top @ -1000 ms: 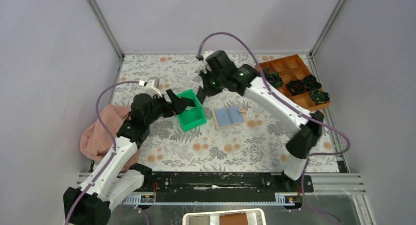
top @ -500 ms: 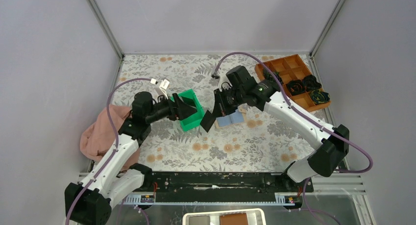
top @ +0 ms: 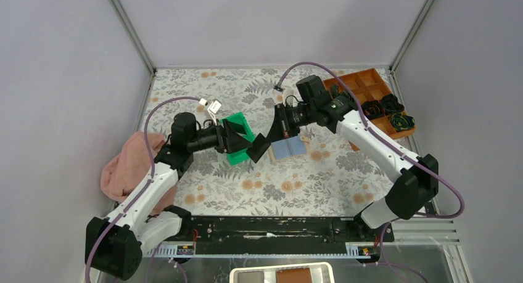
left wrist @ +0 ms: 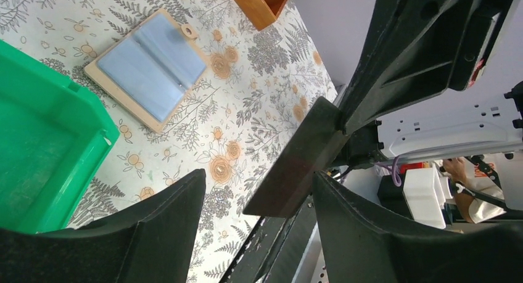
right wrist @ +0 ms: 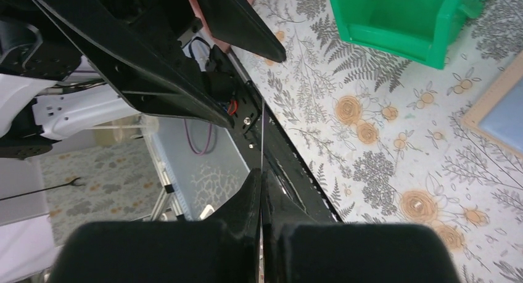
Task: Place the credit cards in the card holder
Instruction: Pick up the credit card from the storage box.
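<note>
My right gripper [top: 277,129] is shut on a dark credit card [top: 259,148] and holds it in the air, tilted, between the green tray [top: 237,152] and the card holder [top: 288,147]. The card holder lies open on the table with its blue-grey inner face up. My left gripper [top: 242,142] is open over the tray's near right corner. In the left wrist view the card [left wrist: 296,163] hangs between my open fingers [left wrist: 154,233], and I cannot tell if it touches them. In the right wrist view the card [right wrist: 261,135] shows edge-on, pinched in my right gripper [right wrist: 261,178].
An orange-brown compartment box [top: 354,86] with dark rosette lumps [top: 388,104] stands at the back right. A pink cloth [top: 126,169] lies at the left edge. A black rail [top: 277,227] runs along the near edge. The green tray [left wrist: 43,147] looks empty.
My right arm has swung from behind the tray forward, carrying the card to between tray and card holder. My left gripper has reached right, its open fingers now around the card.
</note>
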